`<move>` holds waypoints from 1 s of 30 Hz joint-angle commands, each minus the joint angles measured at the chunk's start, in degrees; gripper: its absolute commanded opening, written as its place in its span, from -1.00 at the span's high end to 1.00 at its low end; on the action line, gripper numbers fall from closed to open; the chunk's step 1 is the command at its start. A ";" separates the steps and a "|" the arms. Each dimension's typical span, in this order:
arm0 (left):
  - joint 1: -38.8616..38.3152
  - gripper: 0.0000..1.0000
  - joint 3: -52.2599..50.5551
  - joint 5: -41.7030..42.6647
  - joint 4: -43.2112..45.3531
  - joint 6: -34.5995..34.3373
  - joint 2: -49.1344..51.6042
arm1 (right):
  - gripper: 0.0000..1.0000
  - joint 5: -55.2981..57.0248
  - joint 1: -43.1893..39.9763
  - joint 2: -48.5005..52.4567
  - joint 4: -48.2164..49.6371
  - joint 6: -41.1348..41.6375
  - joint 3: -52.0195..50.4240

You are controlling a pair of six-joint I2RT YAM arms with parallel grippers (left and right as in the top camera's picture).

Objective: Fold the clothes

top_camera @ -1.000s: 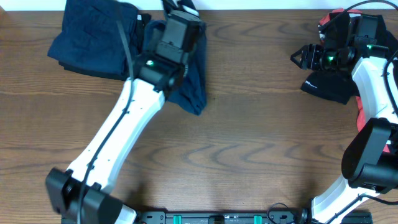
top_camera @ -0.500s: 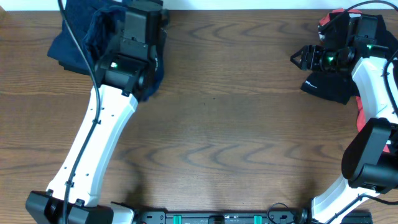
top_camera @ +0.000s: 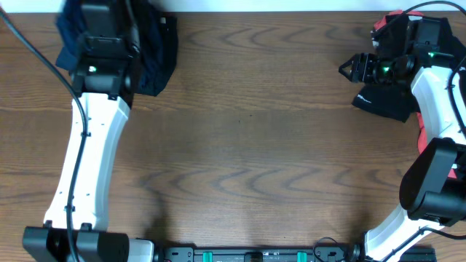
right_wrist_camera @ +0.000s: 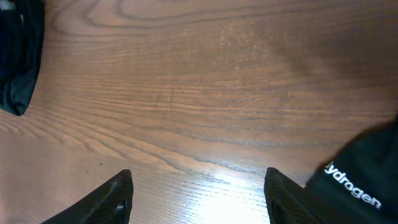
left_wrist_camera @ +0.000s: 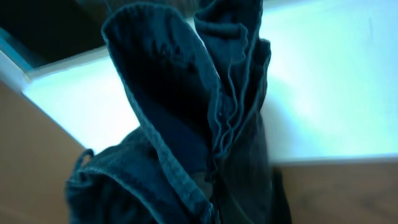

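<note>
The dark navy clothes [top_camera: 154,52] lie bunched at the table's far left corner. My left gripper [top_camera: 102,18] is over that pile and carries one navy garment. In the left wrist view the garment [left_wrist_camera: 186,124] hangs in folds right in front of the camera and hides the fingers. The black-and-coral shirt [top_camera: 384,102] lies at the far right. My right gripper [top_camera: 351,68] is open and empty just left of the shirt, low over bare wood [right_wrist_camera: 199,177]. The shirt's black edge with white lettering [right_wrist_camera: 360,183] shows beside the right finger.
The white wall edge [left_wrist_camera: 323,81] runs behind the table's far side. The right arm's base and cables stand at the right edge [top_camera: 437,182]. Both arm bases sit along the front edge [top_camera: 247,255].
My left gripper has swung left along the far edge, lifting the navy garment over the pile at the far left corner. The right arm has not moved.
</note>
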 commanded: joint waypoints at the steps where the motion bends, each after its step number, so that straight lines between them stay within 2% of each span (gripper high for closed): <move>1: 2.16 0.89 1.05 3.48 5.60 -4.85 3.15 | -0.32 -0.24 1.22 -0.22 -0.15 -1.07 0.00; 5: 4.76 0.88 1.05 3.45 14.14 -19.91 6.88 | -0.32 0.26 2.01 -0.22 -0.24 -1.09 0.00; 11: 10.73 0.88 1.05 3.48 23.08 -54.21 12.35 | -0.33 4.11 3.23 -0.20 -2.45 -1.07 0.00; 16: 14.12 0.88 1.05 5.95 30.95 -69.59 17.92 | -0.34 6.62 4.00 -0.20 -3.65 -1.09 0.00; 21: 15.87 0.88 1.05 8.90 38.80 -79.47 24.09 | -0.35 6.93 4.09 -0.20 -3.85 -1.09 0.00; 30: 15.56 0.88 1.92 9.46 45.40 -79.89 27.32 | -0.38 7.30 4.09 -0.20 -2.95 -1.07 0.00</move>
